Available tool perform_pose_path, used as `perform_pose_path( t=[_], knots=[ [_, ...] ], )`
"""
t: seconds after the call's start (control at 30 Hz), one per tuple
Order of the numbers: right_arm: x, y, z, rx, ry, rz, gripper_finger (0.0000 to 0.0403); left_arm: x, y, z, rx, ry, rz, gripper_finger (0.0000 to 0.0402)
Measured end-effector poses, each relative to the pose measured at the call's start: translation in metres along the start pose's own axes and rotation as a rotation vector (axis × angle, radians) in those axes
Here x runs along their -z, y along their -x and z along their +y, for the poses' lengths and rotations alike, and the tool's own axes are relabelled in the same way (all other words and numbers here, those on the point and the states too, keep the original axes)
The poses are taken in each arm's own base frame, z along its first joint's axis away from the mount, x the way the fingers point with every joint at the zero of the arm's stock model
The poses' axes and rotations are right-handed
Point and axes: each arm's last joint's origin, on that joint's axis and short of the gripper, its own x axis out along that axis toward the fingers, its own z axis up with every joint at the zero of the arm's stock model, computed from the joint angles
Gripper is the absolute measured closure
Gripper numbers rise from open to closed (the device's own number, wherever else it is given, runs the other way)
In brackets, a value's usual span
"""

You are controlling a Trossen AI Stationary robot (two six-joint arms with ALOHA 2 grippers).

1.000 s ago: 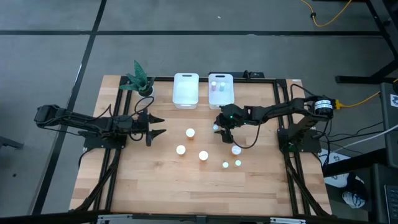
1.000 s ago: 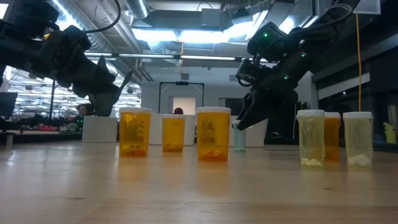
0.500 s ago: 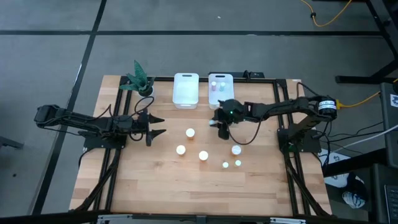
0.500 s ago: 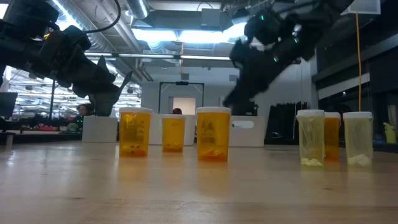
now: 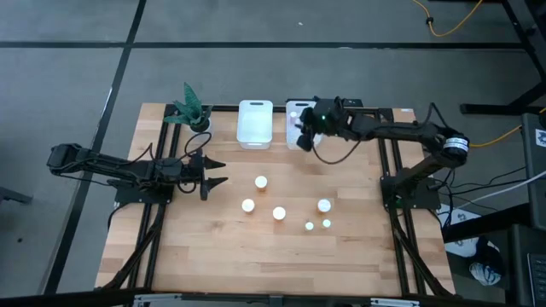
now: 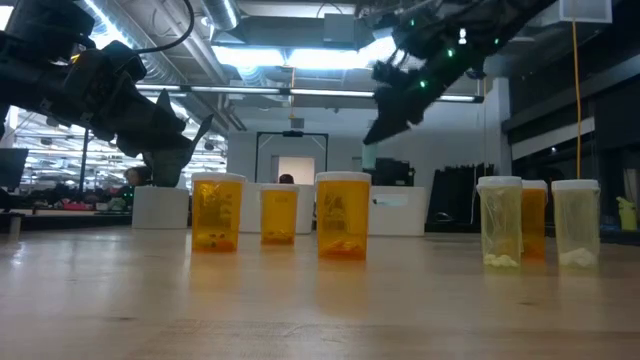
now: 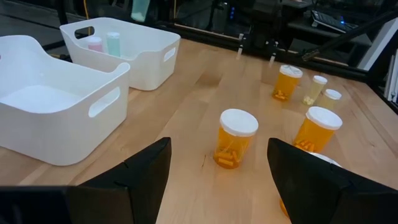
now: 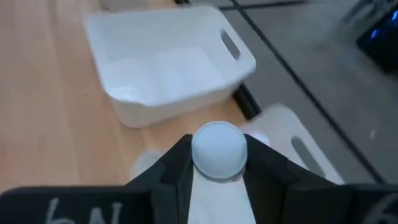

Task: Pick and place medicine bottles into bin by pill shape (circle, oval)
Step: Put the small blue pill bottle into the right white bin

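My right gripper [image 5: 300,126] hangs over the right white bin [image 5: 309,136], shut on a small pale bottle whose white cap [image 8: 219,151] shows between its fingers. That bin holds a pink bottle [image 7: 94,43] and a pale green one [image 7: 112,42]. The left white bin [image 5: 255,124] stands beside it. Orange bottles [image 5: 261,182] [image 5: 248,205] [image 5: 279,213] stand upright on the table, with another [image 5: 324,205] and two small ones [image 5: 310,226] [image 5: 327,223] to the right. My left gripper [image 5: 215,172] waits open at the left, level above the table. My right gripper pinches the small bottle between its two fingers, at the bottle's upper part just below the white cap [image 8: 219,167]. The fingers come slanting down from above. The bottle [image 6: 368,157] hangs upright below them, lifted clear above the right bin.
A small potted green plant [image 5: 191,109] stands at the far left corner. Black frame rails run along the table's left and right sides. Bare wood lies between the bins and the standing bottles and along the near edge.
My right gripper has shut on a small bottle that stood on the table, lifted it clear, and carried it up and toward the far edge until it hangs over the right bin. The other bottles have stayed in place.
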Motion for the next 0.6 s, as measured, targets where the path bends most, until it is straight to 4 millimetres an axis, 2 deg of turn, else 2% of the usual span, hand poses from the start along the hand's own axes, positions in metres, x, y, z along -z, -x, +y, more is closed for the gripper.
perform_pose_path(
  t=[0.17, 0.3, 0.47, 0.6],
  knots=[
    [0.023, -0.021, -0.019, 0.003, -0.055, 0.09, 0.0287, 0.0, 0.0, 0.0, 0.001, 0.0, 0.0, 0.0143],
    [0.038, -0.043, -0.026, -0.003, -0.072, 0.141, 0.0286, 0.0, 0.0, 0.0, 0.0, 0.0, 0.0, 0.0143],
    [0.05, -0.067, -0.031, -0.029, -0.094, 0.135, 0.0286, 0.0, 0.0, 0.0, 0.0, 0.0, 0.0, 0.0143],
    [0.052, -0.072, -0.034, -0.02, -0.101, 0.12, 0.0286, 0.0, 0.0, 0.0, 0.0, 0.0, 0.0, 0.0143]
  ],
)
